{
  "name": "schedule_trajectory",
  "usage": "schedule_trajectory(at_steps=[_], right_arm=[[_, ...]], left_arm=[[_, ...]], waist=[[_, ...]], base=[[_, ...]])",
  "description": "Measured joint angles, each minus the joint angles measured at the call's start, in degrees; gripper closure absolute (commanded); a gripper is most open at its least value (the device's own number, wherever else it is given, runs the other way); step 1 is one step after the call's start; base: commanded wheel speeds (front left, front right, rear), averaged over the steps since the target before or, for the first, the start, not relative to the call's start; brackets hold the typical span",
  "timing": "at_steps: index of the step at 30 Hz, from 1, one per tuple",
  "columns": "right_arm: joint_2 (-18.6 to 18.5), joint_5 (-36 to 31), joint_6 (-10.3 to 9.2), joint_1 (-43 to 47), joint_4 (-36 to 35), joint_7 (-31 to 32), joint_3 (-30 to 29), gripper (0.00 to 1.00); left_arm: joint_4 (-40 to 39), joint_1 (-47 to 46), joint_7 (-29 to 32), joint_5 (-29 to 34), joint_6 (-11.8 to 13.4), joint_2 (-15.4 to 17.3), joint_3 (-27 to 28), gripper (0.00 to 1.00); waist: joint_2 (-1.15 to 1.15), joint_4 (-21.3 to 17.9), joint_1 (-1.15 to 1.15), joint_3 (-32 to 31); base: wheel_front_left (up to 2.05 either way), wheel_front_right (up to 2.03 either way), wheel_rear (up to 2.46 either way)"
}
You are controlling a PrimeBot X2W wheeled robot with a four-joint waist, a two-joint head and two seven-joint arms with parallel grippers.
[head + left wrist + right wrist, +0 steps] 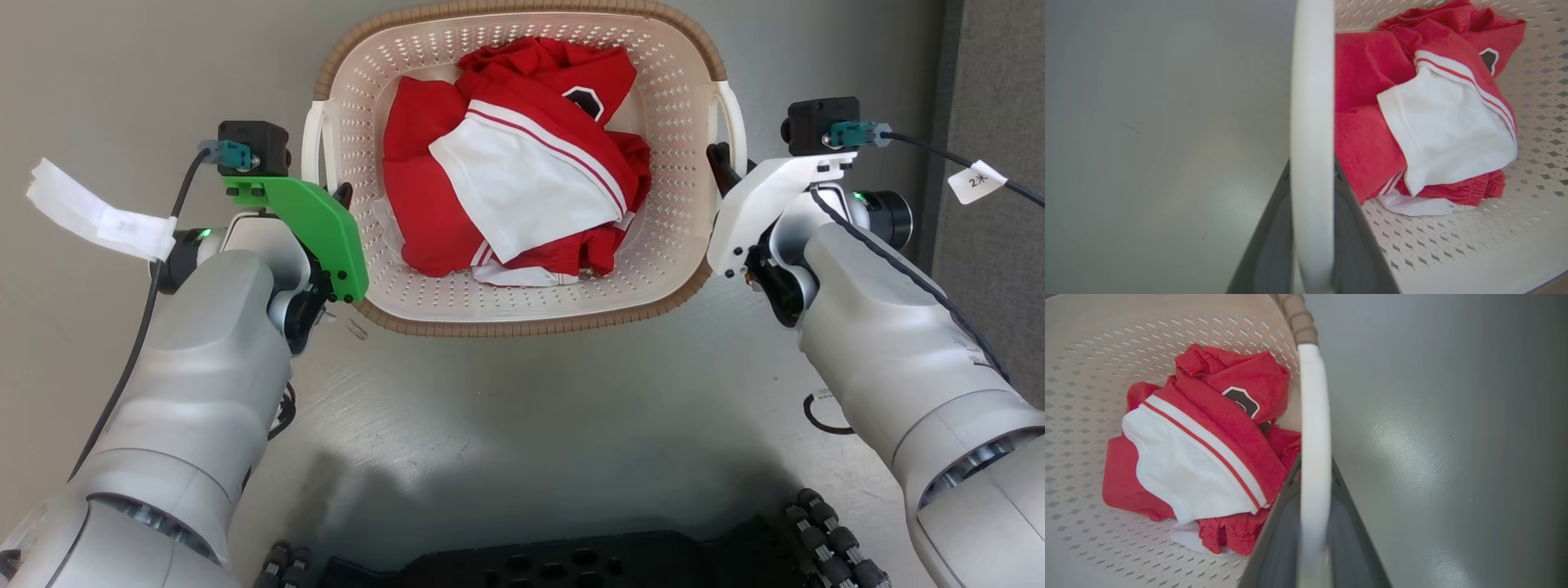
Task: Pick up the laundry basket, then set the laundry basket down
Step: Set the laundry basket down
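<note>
The laundry basket (pixel 653 273) is cream with perforated walls and a brown woven-look rim, and sits centred at the top of the head view. Red and white clothes (pixel 514 163) lie bunched inside it. My left gripper (pixel 343 196) is shut on the basket's white left handle (pixel 1312 102), whose bar runs between the two dark fingers (pixel 1349 212). My right gripper (pixel 718 159) is shut on the white right handle (pixel 1312 416) in the same way, one finger (pixel 1278 526) on each side. I cannot tell whether the basket's bottom touches the grey floor.
Grey floor (pixel 522 425) spreads around and in front of the basket. My black wheeled base (pixel 571 563) fills the bottom edge. A darker grey panel (pixel 988 269) runs along the right side. Paper tags (pixel 98 214) hang from the wrist cables.
</note>
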Motion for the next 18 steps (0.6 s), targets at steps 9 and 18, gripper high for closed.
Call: schedule_trajectory(at_steps=[9, 18], right_arm=[[0.01, 0.66, 0.67, -0.04, 0.37, -0.04, -0.33, 0.99], [-1.51, 1.19, 2.21, -0.01, 0.29, -2.03, -0.66, 0.0]], left_arm=[[-0.43, 0.0, 1.0, -0.03, 0.0, 0.01, -0.88, 1.0], [-0.92, 0.02, 1.74, 0.0, -0.08, 1.03, -2.26, 0.0]], waist=[[0.0, 0.11, 0.0, -0.15], [0.0, 0.45, 0.0, -0.79]], base=[[0.0, 0.0, 0.0], [0.0, 0.0, 0.0]])
